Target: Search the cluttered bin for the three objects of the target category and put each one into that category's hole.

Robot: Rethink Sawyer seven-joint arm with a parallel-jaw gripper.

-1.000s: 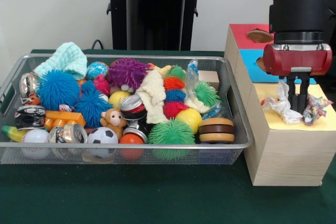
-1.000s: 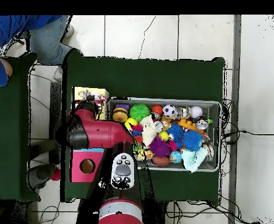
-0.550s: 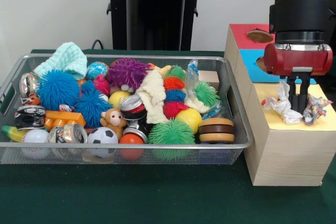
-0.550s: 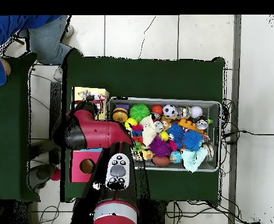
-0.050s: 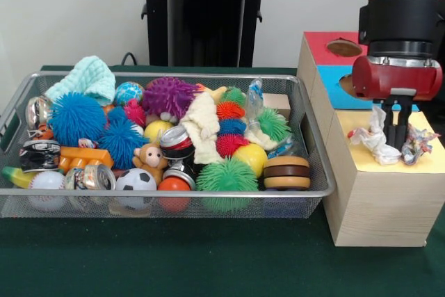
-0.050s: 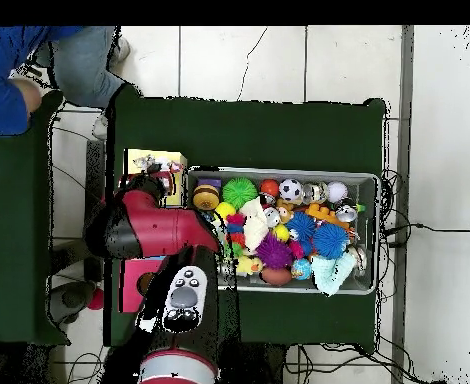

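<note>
My gripper (image 5: 395,130) hangs over the yellow top (image 5: 424,163) of the wooden sorting box, its fingers slightly apart with nothing between them. A crumpled white wrapper (image 5: 373,138) lies just left of the fingers and a crumpled colourful wrapper (image 5: 417,142) just right, both resting on the yellow top. The wire bin (image 5: 316,172) to the left holds clutter: spiky balls, crushed cans (image 5: 89,177), a soccer ball (image 5: 135,180), cloths. In the overhead view the red arm (image 6: 159,228) covers the gripper; the wrappers (image 6: 155,160) show on the yellow section.
The box also has a red section with a hole (image 5: 344,48) and a blue section with a hole (image 5: 345,83) behind the yellow one. The bin's rim (image 6: 375,182) stands close to the box. A person (image 6: 19,70) is at the overhead view's top left.
The gripper has stayed in place over the yellow top. In the overhead view the arm's base link has swung left, and the person's arm has moved.
</note>
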